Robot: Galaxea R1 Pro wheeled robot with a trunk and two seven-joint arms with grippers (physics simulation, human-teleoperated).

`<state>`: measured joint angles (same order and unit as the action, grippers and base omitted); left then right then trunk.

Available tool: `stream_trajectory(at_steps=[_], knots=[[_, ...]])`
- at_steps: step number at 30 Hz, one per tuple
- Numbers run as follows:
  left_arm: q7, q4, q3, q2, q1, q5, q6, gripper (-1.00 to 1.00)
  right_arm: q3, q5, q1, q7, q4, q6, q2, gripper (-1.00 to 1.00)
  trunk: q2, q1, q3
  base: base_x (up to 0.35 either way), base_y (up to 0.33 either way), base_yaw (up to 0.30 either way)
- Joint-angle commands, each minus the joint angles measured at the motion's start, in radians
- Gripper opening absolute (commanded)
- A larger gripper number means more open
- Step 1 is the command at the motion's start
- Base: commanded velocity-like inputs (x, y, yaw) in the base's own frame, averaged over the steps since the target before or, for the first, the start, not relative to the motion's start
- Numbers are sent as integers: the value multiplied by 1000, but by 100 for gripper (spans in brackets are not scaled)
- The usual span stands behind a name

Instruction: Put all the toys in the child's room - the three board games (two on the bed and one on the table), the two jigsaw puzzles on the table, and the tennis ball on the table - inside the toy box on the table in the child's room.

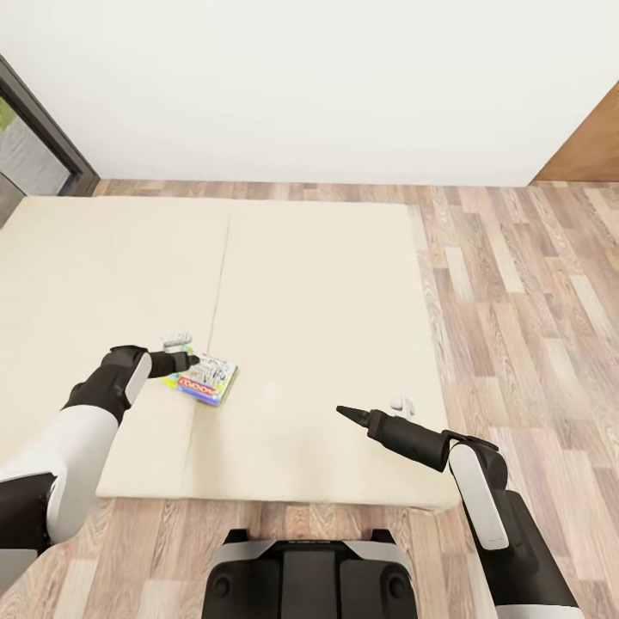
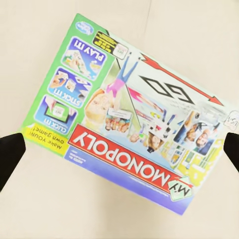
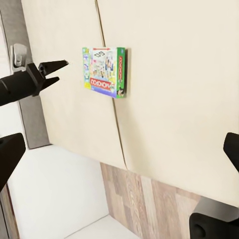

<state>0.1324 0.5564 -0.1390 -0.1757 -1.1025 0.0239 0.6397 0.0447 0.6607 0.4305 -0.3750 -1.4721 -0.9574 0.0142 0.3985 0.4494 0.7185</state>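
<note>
One of the board games point(image 1: 207, 381), a green-edged pale blue "My Monopoly" box, lies flat on the beige mattress of the bed point(image 1: 327, 292), across the centre seam. My left gripper point(image 1: 191, 362) hovers above the box, open. In the left wrist view its dark fingers point(image 2: 10, 154) stand on either side of the box point(image 2: 132, 117) without touching it. My right gripper point(image 1: 344, 413) hangs open over the mattress near the bed's front right, well apart from the box. The right wrist view shows the box point(image 3: 105, 71) with the left gripper point(image 3: 59, 72) beside it.
Wood-plank floor point(image 1: 516, 284) runs along the bed's right side and front. A white wall point(image 1: 309, 86) stands behind the bed, with a dark-framed window point(image 1: 34, 137) at far left and a brown wooden panel point(image 1: 589, 146) at far right. My base point(image 1: 305, 576) is at the bed's front edge.
</note>
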Motion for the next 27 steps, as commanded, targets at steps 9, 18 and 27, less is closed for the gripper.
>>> stream_trajectory(at_steps=[9, 18, 27], knots=[[-2, -1, -3, -15, -32, 1, 6, 100, 3, -7, 1, -9, -1, -5, 1, 100, 1, 1, -13, 0, 0, 0], [-7, -5, -4, -23, -46, 1, -1, 100, 3, -7, 1, -9, -2, -5, 0, 100, 1, 1, -28, 0, 0, 0], [-8, -7, -4, -24, -48, 1, -4, 100, 3, -7, 1, -9, -1, -5, 0, 100, 1, 1, -42, 0, 0, 0]])
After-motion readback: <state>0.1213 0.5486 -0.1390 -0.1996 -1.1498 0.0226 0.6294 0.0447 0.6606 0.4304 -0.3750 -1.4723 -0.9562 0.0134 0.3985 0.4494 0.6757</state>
